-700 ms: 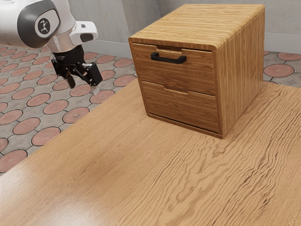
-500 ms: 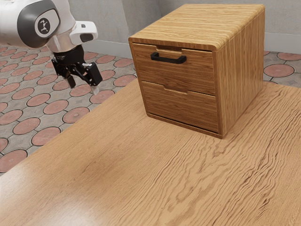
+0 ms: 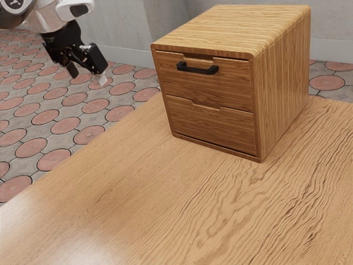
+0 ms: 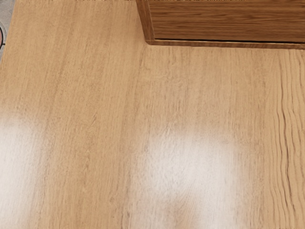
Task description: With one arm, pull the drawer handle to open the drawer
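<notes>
Claw (image 3: 87, 73) spread and empty, well apart from the black handle (image 3: 197, 68) on the top drawer (image 3: 223, 88) of the cabinet (image 3: 281, 83) on the table (image 3: 165, 210). Stiff bar (probably a bit slick): pinch mid-span, pull straight.

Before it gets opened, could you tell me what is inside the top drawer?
Its inside is hidden: the top drawer sits shut in the cabinet, so just its wooden front and black handle can be seen.
</notes>
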Robot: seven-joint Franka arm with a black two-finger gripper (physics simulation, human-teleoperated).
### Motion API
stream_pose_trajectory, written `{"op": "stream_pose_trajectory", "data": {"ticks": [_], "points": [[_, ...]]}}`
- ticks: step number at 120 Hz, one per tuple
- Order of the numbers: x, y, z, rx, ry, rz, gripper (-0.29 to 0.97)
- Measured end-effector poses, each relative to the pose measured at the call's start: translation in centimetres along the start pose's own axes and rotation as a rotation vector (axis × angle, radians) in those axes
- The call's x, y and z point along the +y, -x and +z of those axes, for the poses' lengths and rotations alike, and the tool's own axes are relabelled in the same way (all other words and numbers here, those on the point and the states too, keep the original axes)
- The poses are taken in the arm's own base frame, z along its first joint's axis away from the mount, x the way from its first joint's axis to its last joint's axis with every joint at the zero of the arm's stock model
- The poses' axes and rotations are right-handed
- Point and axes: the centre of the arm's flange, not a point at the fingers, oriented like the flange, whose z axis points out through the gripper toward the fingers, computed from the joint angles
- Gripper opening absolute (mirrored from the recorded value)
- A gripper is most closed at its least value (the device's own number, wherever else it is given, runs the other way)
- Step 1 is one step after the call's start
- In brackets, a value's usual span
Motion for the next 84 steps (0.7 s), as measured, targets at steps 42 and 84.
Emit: {"op": "stream_pose_trajectory", "data": {"ticks": [42,84], "points": [[2.3,-0.2,-1.2,0.02,0.013,0.046,0.68],[-1.0,0.8,-0.4,-0.015,0.026,-0.002,0.68]]}}
